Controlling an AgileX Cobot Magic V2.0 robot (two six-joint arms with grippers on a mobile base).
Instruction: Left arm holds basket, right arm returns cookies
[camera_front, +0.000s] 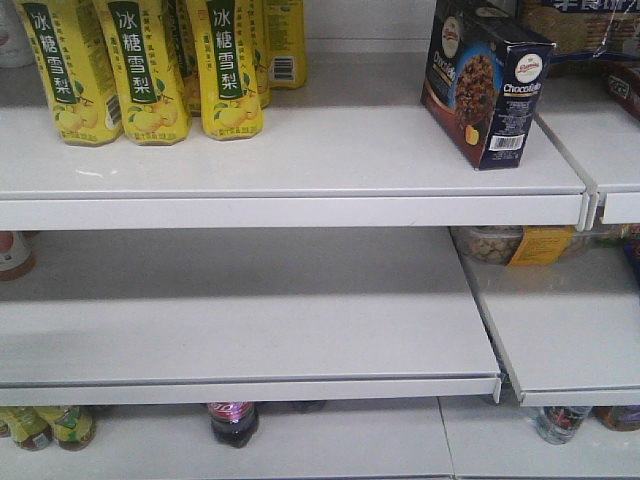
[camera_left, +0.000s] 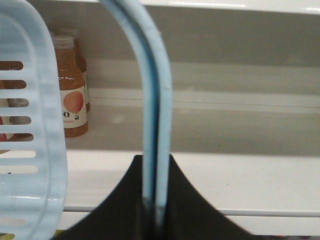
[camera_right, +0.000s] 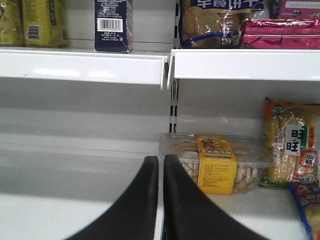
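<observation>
Now the right gripper (camera_right: 160, 200), jaws clenched empty, is sitting with the upright cookie carton (camera_right: 113, 25) at 11 o'clock.

Navy/brown cookies (camera_front: 487, 82) w/ white barcode, light blue slotted basket (camera_left: 30, 150), yellow bottles (camera_front: 150, 65).

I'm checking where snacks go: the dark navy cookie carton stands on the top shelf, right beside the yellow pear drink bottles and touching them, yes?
Not quite. The dark navy cookie carton does stand on the top shelf, but apart from the yellow pear drink bottles, with bare shelf between. The exterior front-facing view shows it.
</observation>
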